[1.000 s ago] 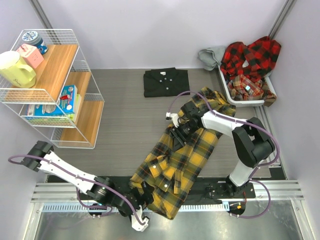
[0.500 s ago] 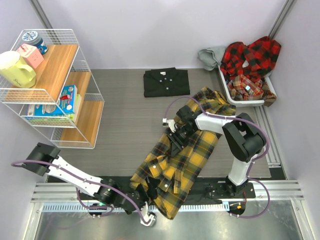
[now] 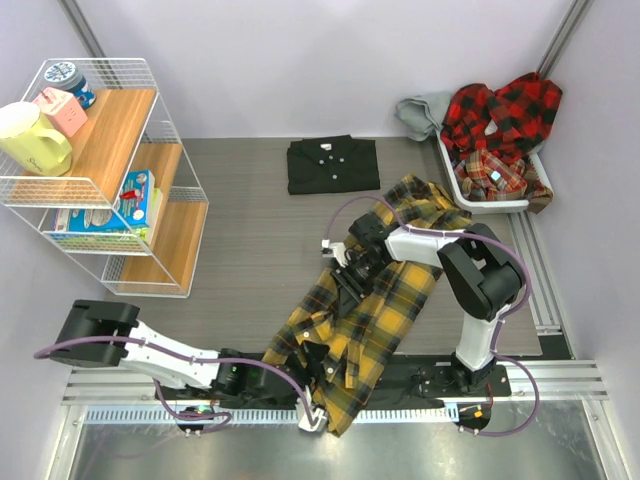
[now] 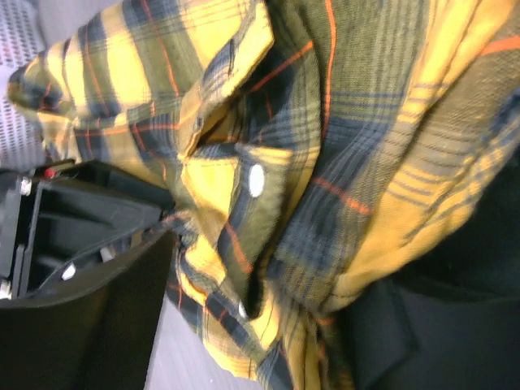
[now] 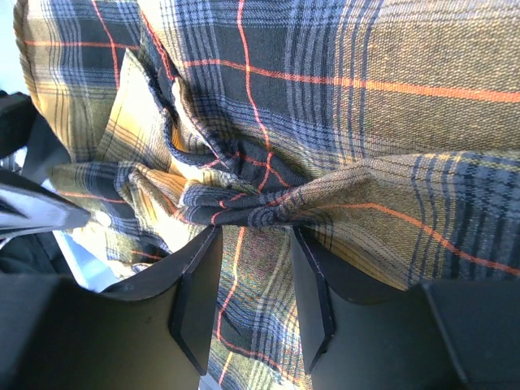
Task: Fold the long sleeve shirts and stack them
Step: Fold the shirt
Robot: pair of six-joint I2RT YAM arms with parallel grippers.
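Sliding in along the table's near edge, the left gripper now straddles the yellow plaid shirt's bunched, buttoned cloth, jaws narrowing, grip uncertain; the right gripper pinches bunched cloth mid-shirt, apparently setting up a fold.

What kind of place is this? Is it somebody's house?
Probably a robot lab, not a house. The left arm and right arm are bolted to a metal rail by the table, plain walls box it in, and a white bin holds plaid shirts to fold.
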